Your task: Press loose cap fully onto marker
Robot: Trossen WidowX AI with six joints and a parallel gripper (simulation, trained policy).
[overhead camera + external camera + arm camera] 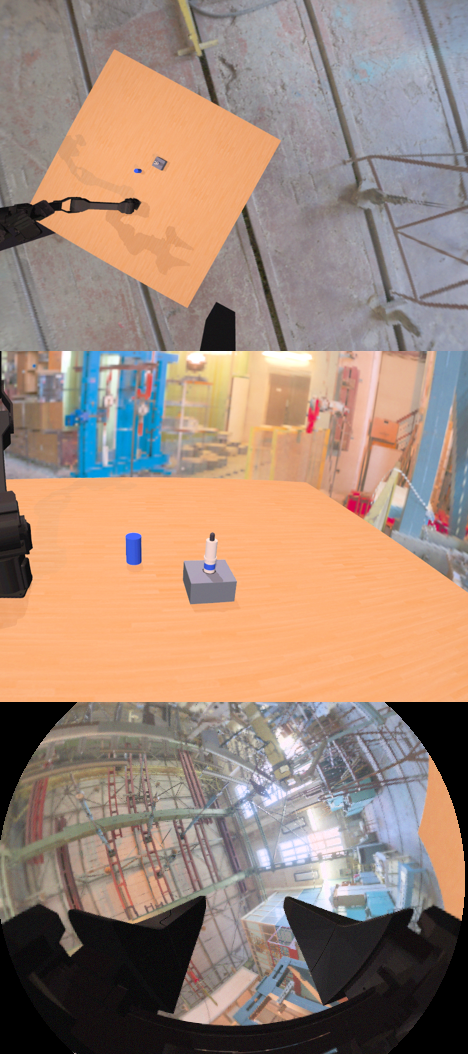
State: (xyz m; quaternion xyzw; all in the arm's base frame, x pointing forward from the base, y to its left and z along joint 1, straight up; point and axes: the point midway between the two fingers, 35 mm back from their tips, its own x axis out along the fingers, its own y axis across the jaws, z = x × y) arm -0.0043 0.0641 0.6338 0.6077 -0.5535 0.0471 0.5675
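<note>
Your first job is to bring the hand point(245, 902) round and down to the cap point(137, 170) point(133, 549), which stands upright on the table point(207, 169) point(264, 645) point(445, 827), near the holder block point(164, 165) point(212, 592) but not touching it. The hand's fingers are well apart with nothing between them, and the wrist view looks out into the hall, with the table only at its edge.

Turn the wrist before you go low, then come straight down over the cap with a finger on either side. Keep the fingers wide until both flank it, since a brush could tip it over. Close evenly and lift it upright; you will want clear height over the dark tip of the marker point(156, 162) point(211, 549), which stands uncapped in the block. Mind that the outer finger doesn't knock the marker.

Count what you have: one arm point(100, 205) point(11, 520), one hand with two fingers, one cap, one marker, one holder block and one table.
</note>
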